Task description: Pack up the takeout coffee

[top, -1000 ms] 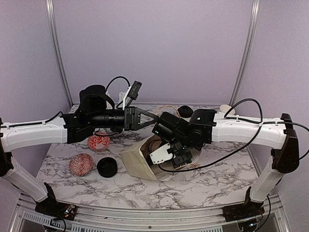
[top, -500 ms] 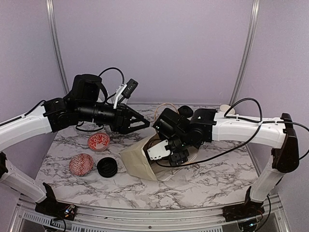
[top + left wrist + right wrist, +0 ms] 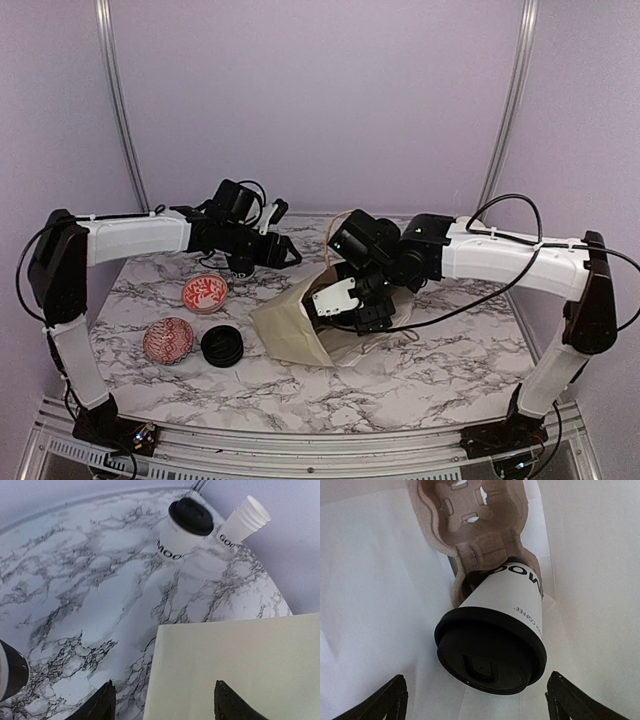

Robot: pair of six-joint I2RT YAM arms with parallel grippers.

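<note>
Right gripper (image 3: 477, 697) spread, two lidded cups (image 3: 492, 630)

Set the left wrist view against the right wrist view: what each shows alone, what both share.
Only the left wrist view: the marble table, a standing lidded cup on it, a lidless white cup beside that, the open left gripper. Only the right wrist view: the pulp carrier, a tilted lidded cup with its base in it, the open right gripper. Both: the paper bag, outside in the left view, inside in the right.
</note>
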